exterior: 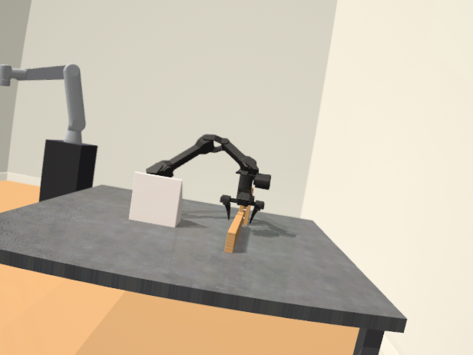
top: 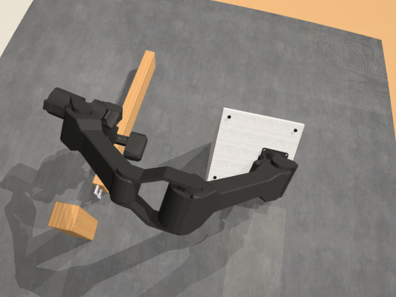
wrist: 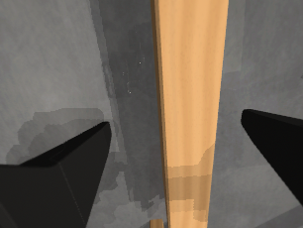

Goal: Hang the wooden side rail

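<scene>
The wooden side rail (top: 140,84) (exterior: 231,237) (wrist: 190,89) lies on its edge on the table. Its two steel hooks (top: 98,193) point at the headboard post (top: 72,220), a short wooden block standing a small gap away from them. The hooks are outside the post's slot. My gripper (exterior: 240,213) (wrist: 175,122) is open and empty. It hangs low over the rail's hook-end half with one finger on each side, not touching the wood. In the top view the arm hides the fingers. In the exterior view the gripper hides most of the post.
The arm's white base block (top: 251,138) (exterior: 153,200) stands on the grey table (top: 321,225) (exterior: 96,246). A second grey arm on a black pedestal (exterior: 67,169) stands off the table at the back left.
</scene>
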### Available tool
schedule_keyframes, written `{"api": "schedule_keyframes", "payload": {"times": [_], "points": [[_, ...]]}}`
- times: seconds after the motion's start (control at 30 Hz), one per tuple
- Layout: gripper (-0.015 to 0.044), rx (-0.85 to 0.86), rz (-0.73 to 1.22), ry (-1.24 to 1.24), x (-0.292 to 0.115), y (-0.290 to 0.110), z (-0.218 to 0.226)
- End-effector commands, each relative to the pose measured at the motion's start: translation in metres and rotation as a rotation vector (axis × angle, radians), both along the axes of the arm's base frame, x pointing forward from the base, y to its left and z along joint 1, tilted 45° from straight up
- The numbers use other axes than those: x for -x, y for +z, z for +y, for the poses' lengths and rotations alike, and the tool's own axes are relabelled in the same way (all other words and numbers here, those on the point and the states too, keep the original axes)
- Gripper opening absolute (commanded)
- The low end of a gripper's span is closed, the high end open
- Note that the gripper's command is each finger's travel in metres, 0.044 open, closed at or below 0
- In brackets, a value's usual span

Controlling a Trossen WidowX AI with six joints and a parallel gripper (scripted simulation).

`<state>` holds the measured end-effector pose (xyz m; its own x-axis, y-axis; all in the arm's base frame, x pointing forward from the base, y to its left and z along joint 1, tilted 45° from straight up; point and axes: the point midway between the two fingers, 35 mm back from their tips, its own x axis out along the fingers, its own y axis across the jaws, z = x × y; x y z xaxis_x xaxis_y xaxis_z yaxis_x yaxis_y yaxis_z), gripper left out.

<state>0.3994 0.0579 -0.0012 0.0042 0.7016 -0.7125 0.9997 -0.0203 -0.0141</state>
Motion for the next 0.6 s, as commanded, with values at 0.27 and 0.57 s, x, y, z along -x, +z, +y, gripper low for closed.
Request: {"api": "schedule_keyframes", "payload": {"times": [0.27, 0.57], "points": [[0.0440, -0.007, 0.009, 0.001, 0.003, -0.014, 0.016], [0.0361, -0.008, 0.009, 0.002, 0.004, -0.018, 0.020]]}}
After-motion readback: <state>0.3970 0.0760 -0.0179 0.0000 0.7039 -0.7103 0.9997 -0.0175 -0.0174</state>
